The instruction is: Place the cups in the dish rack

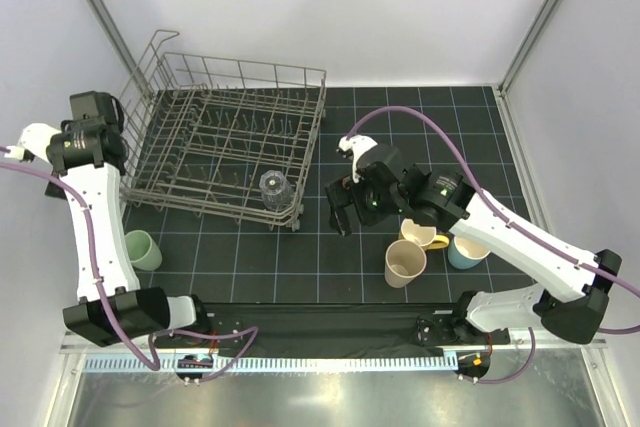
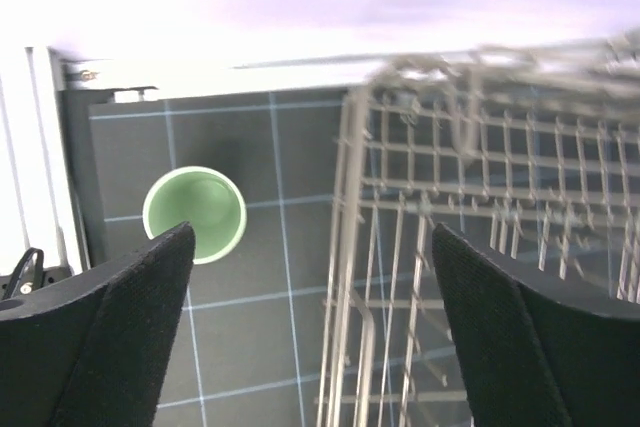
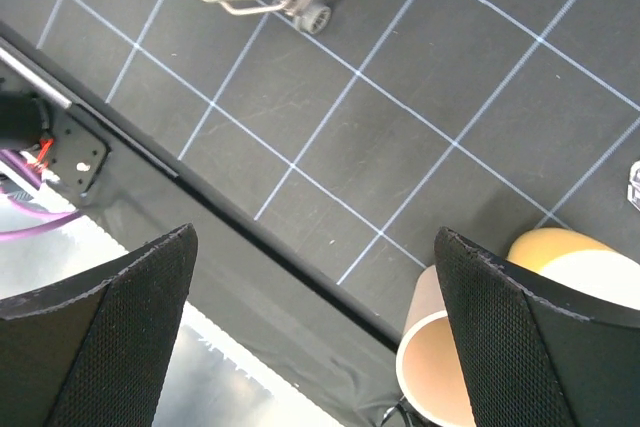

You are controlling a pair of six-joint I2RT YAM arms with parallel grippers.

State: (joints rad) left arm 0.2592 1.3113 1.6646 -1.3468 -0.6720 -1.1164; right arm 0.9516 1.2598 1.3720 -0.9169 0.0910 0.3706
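Dish rack (image 1: 215, 137) far left, tumbler (image 1: 272, 187) inside near rim

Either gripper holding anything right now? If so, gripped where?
Nothing is held. The left gripper is open and empty next to the dish rack. The right gripper is open and empty near the tan cup, not touching it.

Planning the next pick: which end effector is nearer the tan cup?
Right. The right end effector hovers beside the tan cup; the left end effector is far off, by the dish rack.
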